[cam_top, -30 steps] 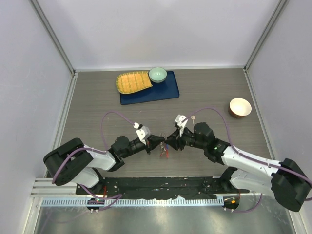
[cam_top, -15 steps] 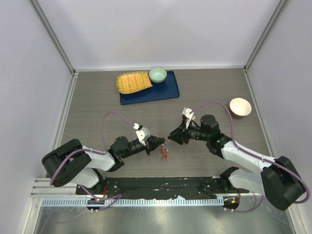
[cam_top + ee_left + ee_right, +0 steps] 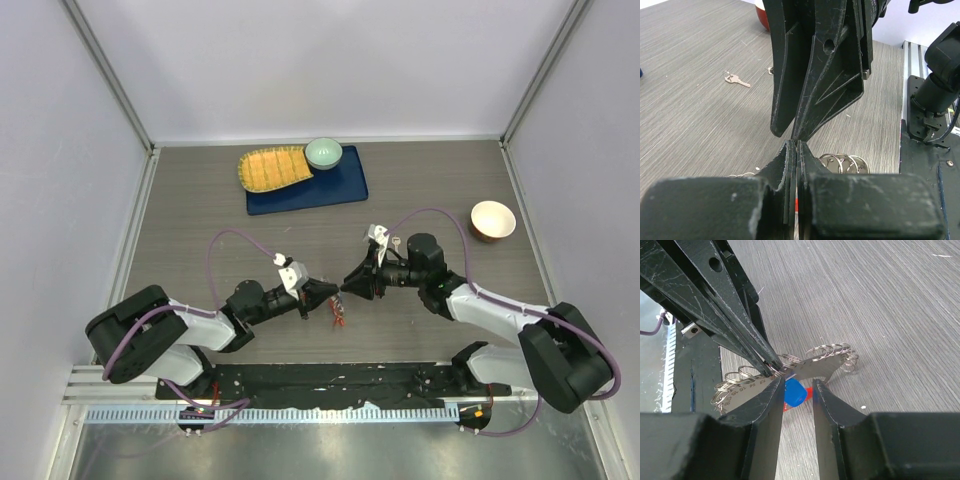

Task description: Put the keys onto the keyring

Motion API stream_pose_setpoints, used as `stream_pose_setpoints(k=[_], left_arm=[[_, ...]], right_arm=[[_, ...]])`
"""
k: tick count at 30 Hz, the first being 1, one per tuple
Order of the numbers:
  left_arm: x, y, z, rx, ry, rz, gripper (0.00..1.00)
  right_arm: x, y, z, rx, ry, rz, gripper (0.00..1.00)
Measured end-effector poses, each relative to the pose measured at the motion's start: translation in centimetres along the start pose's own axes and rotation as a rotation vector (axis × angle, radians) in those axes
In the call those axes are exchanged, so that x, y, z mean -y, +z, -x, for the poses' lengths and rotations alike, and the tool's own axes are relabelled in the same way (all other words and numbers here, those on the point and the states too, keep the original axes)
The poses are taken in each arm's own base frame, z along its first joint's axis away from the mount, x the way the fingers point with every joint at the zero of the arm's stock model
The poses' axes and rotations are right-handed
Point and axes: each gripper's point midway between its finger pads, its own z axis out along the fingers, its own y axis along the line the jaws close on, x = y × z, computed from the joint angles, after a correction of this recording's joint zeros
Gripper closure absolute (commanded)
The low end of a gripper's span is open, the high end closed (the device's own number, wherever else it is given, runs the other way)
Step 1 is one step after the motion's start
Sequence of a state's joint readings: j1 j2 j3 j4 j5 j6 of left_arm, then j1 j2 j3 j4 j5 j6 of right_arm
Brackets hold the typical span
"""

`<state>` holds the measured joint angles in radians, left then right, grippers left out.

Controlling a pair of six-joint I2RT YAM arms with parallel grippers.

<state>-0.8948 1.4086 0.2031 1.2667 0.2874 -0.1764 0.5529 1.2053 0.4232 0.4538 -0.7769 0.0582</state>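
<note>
Right claw (image 3: 348,286), slightly spread, has swung back toward 8 o'clock, likely retrying threading at the keyring (image 3: 816,367) pinched by left claw (image 3: 329,292).

Three cameras, one shared spot at mid-table.
From high above the near edge we look down on the whole table (image 3: 190,210), far off. Our left wrist view sits close behind the left gripper (image 3: 793,147), low over the table, facing the right gripper (image 3: 786,135) head-on; our right wrist view mirrors it. All three share the keyring (image 3: 807,367) between the two.
</note>
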Motion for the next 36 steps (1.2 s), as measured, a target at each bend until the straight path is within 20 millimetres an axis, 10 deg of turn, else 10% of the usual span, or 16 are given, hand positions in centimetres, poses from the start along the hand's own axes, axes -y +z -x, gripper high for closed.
stream_pose_setpoints(k=[36], left_arm=[[0.0,-0.3,0.0,0.001,-0.001,0.007,1.00]], right_arm=[[-1.5,0.4,-0.7,0.037,0.015,0.104,0.68]])
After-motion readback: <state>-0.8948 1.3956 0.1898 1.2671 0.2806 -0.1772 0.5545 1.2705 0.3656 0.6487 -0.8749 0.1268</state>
